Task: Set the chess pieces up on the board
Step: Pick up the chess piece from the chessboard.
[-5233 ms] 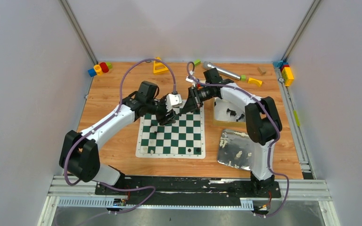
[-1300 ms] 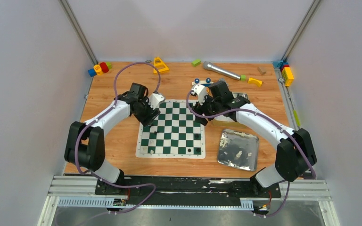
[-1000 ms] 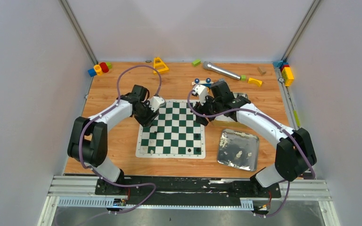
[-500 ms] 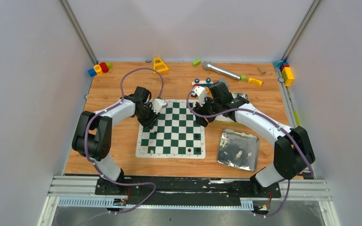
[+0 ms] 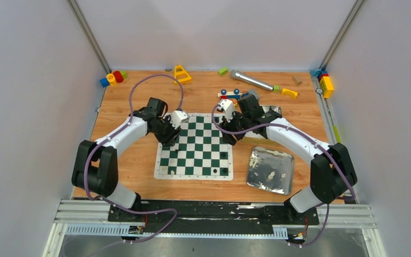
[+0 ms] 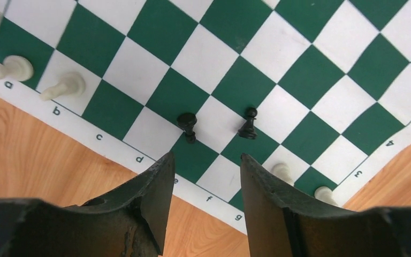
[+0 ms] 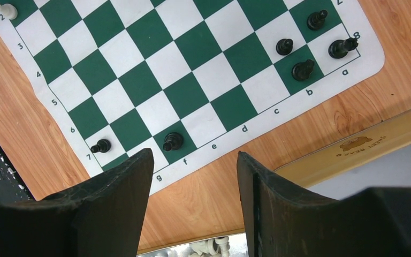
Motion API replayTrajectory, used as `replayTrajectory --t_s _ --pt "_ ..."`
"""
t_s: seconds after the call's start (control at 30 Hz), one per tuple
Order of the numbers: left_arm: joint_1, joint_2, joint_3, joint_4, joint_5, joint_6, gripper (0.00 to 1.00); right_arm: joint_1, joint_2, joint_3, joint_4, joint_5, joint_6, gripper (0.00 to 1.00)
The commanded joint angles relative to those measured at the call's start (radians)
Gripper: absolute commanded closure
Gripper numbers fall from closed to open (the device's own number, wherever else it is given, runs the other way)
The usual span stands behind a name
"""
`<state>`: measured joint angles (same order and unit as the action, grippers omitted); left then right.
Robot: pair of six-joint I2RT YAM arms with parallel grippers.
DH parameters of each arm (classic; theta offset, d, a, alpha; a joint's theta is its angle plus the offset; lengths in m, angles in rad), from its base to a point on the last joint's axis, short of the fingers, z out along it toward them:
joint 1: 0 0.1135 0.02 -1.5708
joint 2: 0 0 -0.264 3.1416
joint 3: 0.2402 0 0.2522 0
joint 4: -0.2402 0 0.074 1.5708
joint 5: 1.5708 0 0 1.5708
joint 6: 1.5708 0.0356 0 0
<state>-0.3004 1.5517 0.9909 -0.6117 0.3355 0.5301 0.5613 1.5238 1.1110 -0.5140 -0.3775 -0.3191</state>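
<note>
Over edges of the board [image 5: 203, 156], your left gripper [image 6: 206, 160] and right gripper [image 7: 195, 155] are hovering, both jaws standing apart (nothing between them), black chess pieces [image 6: 187, 124] just ahead

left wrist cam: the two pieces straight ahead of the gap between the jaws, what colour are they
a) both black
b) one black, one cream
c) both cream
a, the black piece and the black pawn stand straight ahead of that gap, while the cream pieces sit off to the sides near the edge of the board.
</note>
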Motion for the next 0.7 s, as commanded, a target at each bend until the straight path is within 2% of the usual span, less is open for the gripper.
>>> replayTrajectory --t_s 0.0,0.43,0.67 --pt "-0.022 -0.061 -0.001 -0.038 0.069 0.076 0.43 -0.005 0.015 0.0 0.032 -0.015 0.002 0.41" --pt "-0.084 0.108 0.041 -0.04 0.068 0.126 0.42 -0.004 0.01 -0.011 0.029 -0.014 -0.005 0.41" --pt "-0.085 0.135 0.041 -0.028 0.064 0.134 0.48 -0.005 0.02 -0.013 0.025 -0.016 -0.007 0.41"
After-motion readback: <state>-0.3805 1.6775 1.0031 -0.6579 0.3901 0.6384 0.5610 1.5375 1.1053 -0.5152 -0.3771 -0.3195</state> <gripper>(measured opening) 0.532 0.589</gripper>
